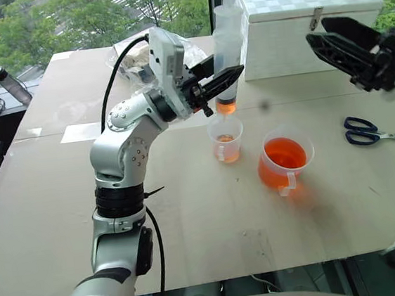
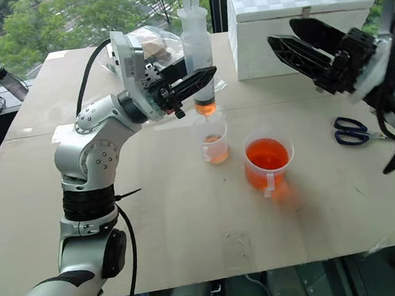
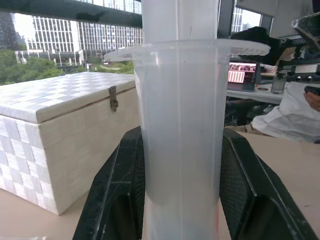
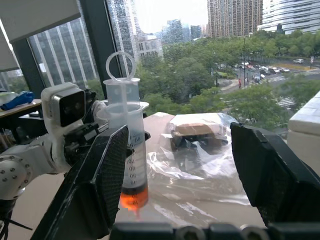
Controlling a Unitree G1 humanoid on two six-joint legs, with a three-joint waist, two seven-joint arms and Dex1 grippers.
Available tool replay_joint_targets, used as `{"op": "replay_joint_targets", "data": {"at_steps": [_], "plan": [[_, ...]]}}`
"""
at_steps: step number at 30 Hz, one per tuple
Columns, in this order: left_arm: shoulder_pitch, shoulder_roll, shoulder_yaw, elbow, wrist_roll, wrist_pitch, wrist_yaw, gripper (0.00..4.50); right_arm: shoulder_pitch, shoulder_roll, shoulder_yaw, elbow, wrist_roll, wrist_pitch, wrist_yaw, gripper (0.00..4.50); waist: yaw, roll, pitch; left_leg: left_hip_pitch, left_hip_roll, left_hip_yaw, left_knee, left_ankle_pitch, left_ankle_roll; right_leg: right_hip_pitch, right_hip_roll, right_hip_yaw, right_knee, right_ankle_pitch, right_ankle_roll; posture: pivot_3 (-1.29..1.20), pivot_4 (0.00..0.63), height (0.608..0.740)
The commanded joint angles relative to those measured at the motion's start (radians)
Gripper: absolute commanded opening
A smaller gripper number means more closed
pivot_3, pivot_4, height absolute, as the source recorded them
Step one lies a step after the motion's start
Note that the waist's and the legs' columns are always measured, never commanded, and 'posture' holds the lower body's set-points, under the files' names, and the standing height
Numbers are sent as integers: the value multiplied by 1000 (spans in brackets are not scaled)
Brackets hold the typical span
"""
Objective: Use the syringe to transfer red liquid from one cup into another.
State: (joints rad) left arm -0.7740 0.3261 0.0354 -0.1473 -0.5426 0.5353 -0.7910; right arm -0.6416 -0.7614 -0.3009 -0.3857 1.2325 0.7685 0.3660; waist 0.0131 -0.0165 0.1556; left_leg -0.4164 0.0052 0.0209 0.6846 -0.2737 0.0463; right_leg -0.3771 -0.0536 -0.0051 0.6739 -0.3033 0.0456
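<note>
Two grippers: my left gripper clamps the syringe, hiding its barrel's middle; my right gripper hangs open, empty.

Light: bright, even daylight from the tall windows behind.
Shadows: faint and soft on the pale beige table.
Blur: black two-fingered right gripper smeared in head views.
Focus: fat translucent plastic syringe barrel soft, very close.
Glare: mild on crinkled clear plastic wrap.

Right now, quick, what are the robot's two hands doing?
Left gripper: fingers closed around the syringe, held upright over the small cup.
Right gripper: fingers open, holding nothing.
</note>
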Motion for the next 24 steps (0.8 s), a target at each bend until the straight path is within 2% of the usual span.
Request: {"op": "replay_joint_targets", "data": {"at_steps": [1,9,24], "plan": [[5,-5,-12,-2,10,-64,-15,1351,-129,42,70,33,-73,-14,-14,3452,-1,0,0,0,0,0,0,0,0,0,0,0,0,0,0,0,150,740],[45,26,-20,34,43,-123,-41,1351,-266,72,138,158,-195,29,15,3452,-1,0,0,0,0,1,-1,0,0,-1,0,0,2,0,0,0,150,740],[99,7,-35,27,44,-153,-29,1351,-373,164,206,226,-295,108,77,3452,-5,0,0,0,0,1,-1,0,0,-2,-1,0,4,0,0,0,150,740]]}}
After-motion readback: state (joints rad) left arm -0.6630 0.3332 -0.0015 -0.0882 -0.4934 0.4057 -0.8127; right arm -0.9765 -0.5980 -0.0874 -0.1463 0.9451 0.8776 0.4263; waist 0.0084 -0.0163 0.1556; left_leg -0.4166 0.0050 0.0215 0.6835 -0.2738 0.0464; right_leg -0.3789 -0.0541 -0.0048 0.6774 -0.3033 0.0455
